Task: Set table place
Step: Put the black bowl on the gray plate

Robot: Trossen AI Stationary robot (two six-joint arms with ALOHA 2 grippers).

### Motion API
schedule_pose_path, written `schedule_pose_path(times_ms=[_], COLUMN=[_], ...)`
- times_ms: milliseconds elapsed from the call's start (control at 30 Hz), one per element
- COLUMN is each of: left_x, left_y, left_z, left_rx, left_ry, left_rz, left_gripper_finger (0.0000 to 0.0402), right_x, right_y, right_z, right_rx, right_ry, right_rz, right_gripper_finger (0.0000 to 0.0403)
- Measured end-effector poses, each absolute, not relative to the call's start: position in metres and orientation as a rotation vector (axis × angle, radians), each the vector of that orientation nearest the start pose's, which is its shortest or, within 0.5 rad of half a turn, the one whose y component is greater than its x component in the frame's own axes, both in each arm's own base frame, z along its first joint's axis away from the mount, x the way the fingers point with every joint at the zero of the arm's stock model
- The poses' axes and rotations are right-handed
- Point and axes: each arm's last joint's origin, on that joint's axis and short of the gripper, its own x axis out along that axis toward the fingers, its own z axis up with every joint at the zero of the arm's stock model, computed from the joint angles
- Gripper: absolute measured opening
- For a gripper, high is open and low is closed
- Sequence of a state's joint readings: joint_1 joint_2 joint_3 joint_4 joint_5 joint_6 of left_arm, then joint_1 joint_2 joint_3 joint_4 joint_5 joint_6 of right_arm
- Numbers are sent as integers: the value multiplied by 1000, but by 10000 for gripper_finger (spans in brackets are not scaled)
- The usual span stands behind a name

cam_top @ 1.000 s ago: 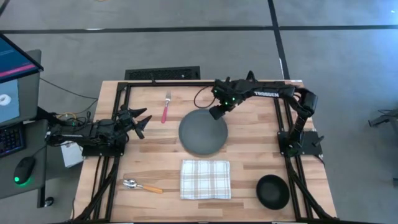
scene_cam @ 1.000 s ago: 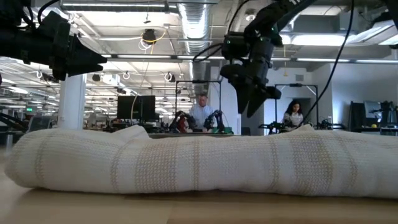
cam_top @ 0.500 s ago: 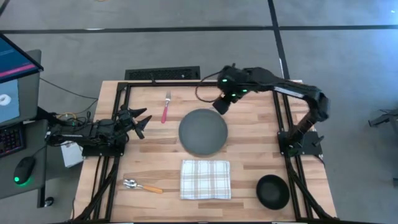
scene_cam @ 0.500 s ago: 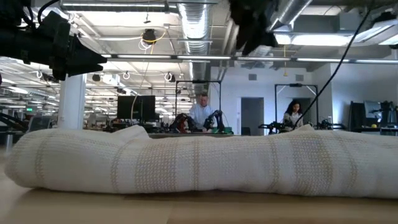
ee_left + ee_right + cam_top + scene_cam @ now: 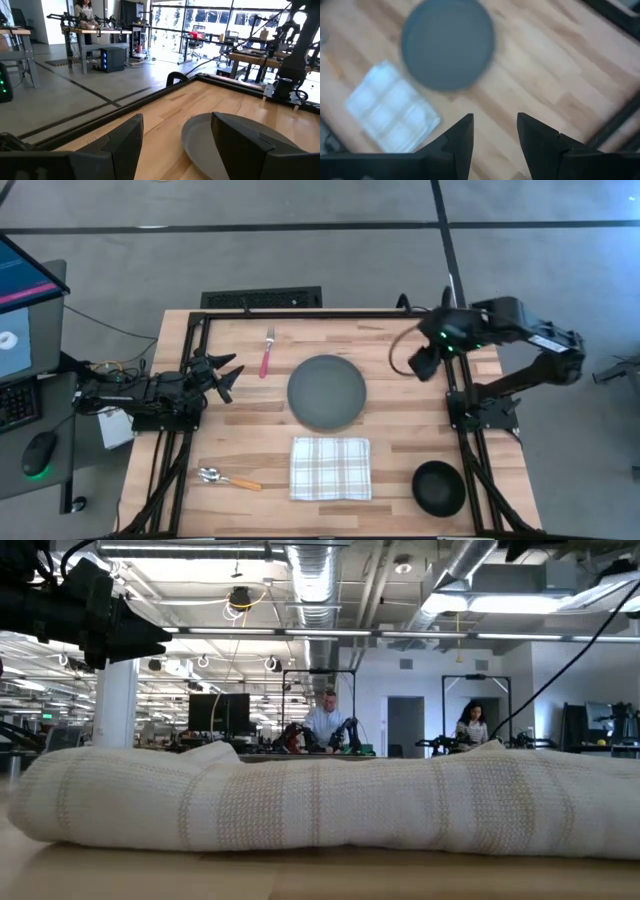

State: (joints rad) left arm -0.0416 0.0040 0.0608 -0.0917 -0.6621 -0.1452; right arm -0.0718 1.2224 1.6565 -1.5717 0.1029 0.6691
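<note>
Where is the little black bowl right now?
In the high view the black bowl sits on the table at the near right corner, to the right of the checked napkin and apart from the grey plate.

At nine o'clock in the high view, beside the table, a computer monitor (image 5: 25,285) shows a pink and blue screen. Below it sit the edge of a keyboard (image 5: 14,402) and a black mouse (image 5: 40,452) with a green light, on a dark desk. A black vent grille (image 5: 261,299) lies on the grey floor at twelve o'clock, just past the table's far rail.

In the low view, a person in a light shirt (image 5: 323,723) sits at a far bench at centre; another person (image 5: 472,726) sits toward three o'clock. A silver ceiling duct (image 5: 312,580) runs overhead at twelve o'clock.
</note>
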Motion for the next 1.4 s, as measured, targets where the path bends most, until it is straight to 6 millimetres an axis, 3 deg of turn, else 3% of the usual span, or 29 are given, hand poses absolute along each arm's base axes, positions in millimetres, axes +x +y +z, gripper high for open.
schedule_pose_path(times_ms=[167, 467, 867, 1133, 1400], left_x=[88, 88, 88, 88, 88], left_y=[14, 14, 14, 14, 14], left_z=[175, 175, 175, 175, 175], left_rx=[-129, -130, -161, -161, -161], left_ry=[-12, -12, -22, -20, -19], left_rz=[621, 622, 621, 622, 622], left_gripper_finger=[224, 224, 224, 224, 224], right_x=[149, 137, 157, 154, 159], right_y=[15, 55, 123, 159, 187], right_z=[413, 356, 290, 250, 219], right_rx=[459, 344, 148, 7, 31], right_ry=[1102, 1315, 1389, 1484, 1491], right_rz=[-331, -251, -24, 20, -5], right_gripper_finger=[173, 162, 159, 158, 160])
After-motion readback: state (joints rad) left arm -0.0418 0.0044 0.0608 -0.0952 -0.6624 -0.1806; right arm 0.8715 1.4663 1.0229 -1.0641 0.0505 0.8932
